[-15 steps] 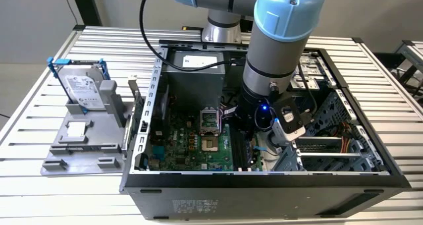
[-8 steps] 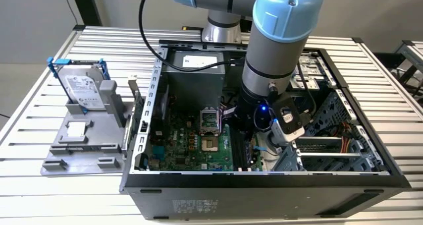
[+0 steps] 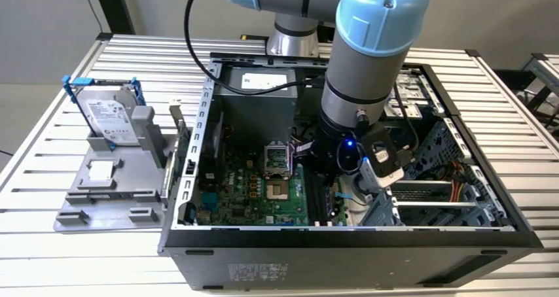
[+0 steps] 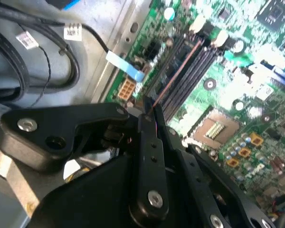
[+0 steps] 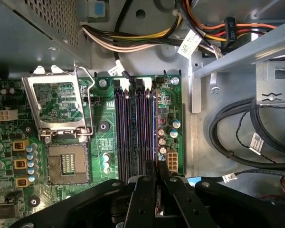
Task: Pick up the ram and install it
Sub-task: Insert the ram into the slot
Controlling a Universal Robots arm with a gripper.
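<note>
On the exterior view's left, a grey fixture tray (image 3: 105, 195) is resting on the slatted metal surface (image 3: 52, 133). It is carrying a silver hard drive in a blue frame (image 3: 109, 117), standing upright, and a small square silver chip (image 3: 101, 171) lying flat just in front of the drive.

Moving toward the centre, an open computer case (image 3: 349, 241) is sitting on the same surface. A green motherboard (image 3: 253, 195) is lying flat inside it, with the CPU socket (image 3: 276, 156) open and its metal load frame raised.

Just to the exterior view's right of the socket, the arm (image 3: 367, 55) is reaching down into the case — the end effector (image 3: 336, 179) is positioned directly over the black memory slots (image 3: 319, 202). In the first wrist view, the four parallel slots (image 5: 135, 130) are running away from the end effector (image 5: 156, 178), between the socket (image 5: 57, 107) and the case wall.

In the second wrist view, the end effector (image 4: 149, 116) is clamped on the ram (image 4: 178, 71) — the fingers (image 4: 149, 156) are pressing together on the near end of the stick. The ram is appearing edge-on as a thin line, extending along one of the slots (image 4: 192, 78) and aligned with it. Whether it is fully seated cannot be determined.

Farther to the exterior view's right, bundled cables (image 3: 397, 110) and the metal drive cage (image 3: 436, 199) are occupying the remaining part of the case.
</note>
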